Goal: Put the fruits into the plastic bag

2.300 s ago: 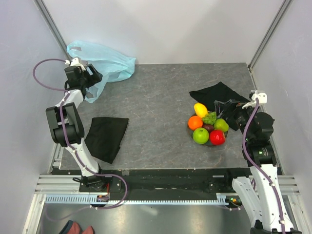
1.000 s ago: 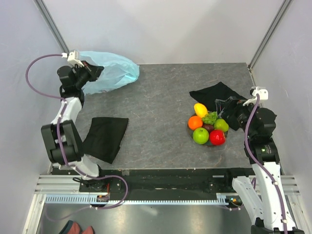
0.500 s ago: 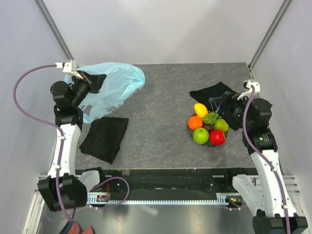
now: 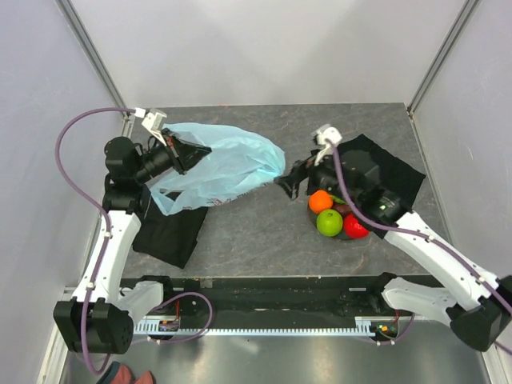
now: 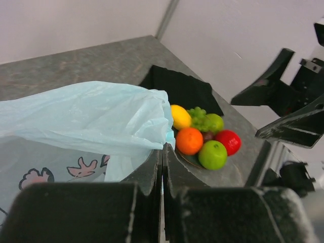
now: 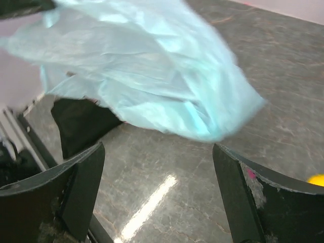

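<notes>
The plastic bag (image 4: 232,166) is light blue and hangs stretched out over the table's left-middle. My left gripper (image 4: 182,152) is shut on its edge, and in the left wrist view the gripper (image 5: 163,150) pinches the thin film of the bag (image 5: 91,119). The fruits (image 4: 334,213) are heaped on a plate: a yellow one (image 5: 180,117), an orange (image 5: 189,140), a green apple (image 5: 212,154), a red apple (image 5: 228,142) and grapes (image 5: 199,118). My right gripper (image 4: 290,182) is open and empty just right of the bag's tip. In its own view this gripper (image 6: 158,150) sits below the bag (image 6: 152,76).
One black cloth (image 4: 166,230) lies under the bag at the left. Another black cloth (image 4: 386,171) lies behind the grey-blue plate (image 5: 189,158) at the right. Bare grey table (image 4: 256,232) lies between the bag and the plate. Walls close in both sides.
My left gripper has carried the bag from the back-left corner out toward the table's middle. My right arm has swung left from beside the plate to the bag's tip, jaws still open.
</notes>
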`<state>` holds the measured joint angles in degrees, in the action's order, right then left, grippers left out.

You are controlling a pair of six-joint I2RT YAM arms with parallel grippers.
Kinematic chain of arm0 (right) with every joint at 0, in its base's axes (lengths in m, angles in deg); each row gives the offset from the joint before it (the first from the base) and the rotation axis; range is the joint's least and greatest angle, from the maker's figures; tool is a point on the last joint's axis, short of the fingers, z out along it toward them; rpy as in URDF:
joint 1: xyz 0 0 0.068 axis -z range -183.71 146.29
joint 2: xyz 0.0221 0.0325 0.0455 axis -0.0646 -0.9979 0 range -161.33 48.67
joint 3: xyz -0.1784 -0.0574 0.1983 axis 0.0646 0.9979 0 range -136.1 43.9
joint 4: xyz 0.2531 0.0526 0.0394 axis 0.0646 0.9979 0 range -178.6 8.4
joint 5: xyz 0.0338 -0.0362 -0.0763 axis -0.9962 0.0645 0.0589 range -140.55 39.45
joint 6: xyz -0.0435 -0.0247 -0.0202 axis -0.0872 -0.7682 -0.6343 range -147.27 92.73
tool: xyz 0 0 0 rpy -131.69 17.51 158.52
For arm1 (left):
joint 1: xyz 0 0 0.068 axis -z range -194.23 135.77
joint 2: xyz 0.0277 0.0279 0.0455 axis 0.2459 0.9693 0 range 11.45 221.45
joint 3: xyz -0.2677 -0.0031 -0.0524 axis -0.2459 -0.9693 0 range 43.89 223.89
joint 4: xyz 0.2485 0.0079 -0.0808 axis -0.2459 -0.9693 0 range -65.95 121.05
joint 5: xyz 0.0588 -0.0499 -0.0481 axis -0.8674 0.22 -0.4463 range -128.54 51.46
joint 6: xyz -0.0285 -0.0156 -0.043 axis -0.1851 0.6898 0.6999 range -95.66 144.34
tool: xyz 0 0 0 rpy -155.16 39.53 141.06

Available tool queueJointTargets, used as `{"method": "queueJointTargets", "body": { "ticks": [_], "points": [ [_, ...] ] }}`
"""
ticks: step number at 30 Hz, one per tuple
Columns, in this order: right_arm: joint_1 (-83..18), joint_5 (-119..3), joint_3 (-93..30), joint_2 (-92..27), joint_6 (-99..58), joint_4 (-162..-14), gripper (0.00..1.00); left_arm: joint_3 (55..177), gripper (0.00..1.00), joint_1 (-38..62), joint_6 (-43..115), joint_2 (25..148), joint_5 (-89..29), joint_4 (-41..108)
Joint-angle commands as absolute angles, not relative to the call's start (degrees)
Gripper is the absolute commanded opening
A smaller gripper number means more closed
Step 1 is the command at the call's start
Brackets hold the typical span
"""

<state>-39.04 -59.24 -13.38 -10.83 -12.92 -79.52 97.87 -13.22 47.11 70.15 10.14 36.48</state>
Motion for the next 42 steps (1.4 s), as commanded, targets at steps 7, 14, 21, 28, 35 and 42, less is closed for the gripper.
{"method": "queueJointTargets", "body": {
  "ticks": [7,14,21,28,35,42],
  "points": [
    [-54.2,-43.0,-24.1,-20.7,-28.4,-82.2,0.96,100.3,0.02,-9.5,41.0,72.6,23.2,33.1],
    [-55.6,-41.9,-28.0,-25.2,-32.0,-81.8,0.96,101.1,0.02,-8.9,40.0,72.5,24.1,31.4],
    [-55.7,-47.2,-29.4,-28.1,-33.0,-81.7,0.95,101.9,0.02,-8.3,39.7,72.4,25.1,31.4],
    [-55.6,-48.2,-30.0,-30.2,-33.9,-82.4,0.9,102.5,0.02,-7.5,39.2,72.4,26.9,29.7],
    [-55.7,-48.5,-29.8,-30.9,-34.7,-83.5,0.69,103.2,0.01,-6.9,38.6,72.3,28.9,28.5],
    [-55.7,-44.9,-27.7,-29.9,-33.3,-83.5,0.13,102.3,0.21,-6.7,36.6,70.7,25.2,25.2]
  ]
}}
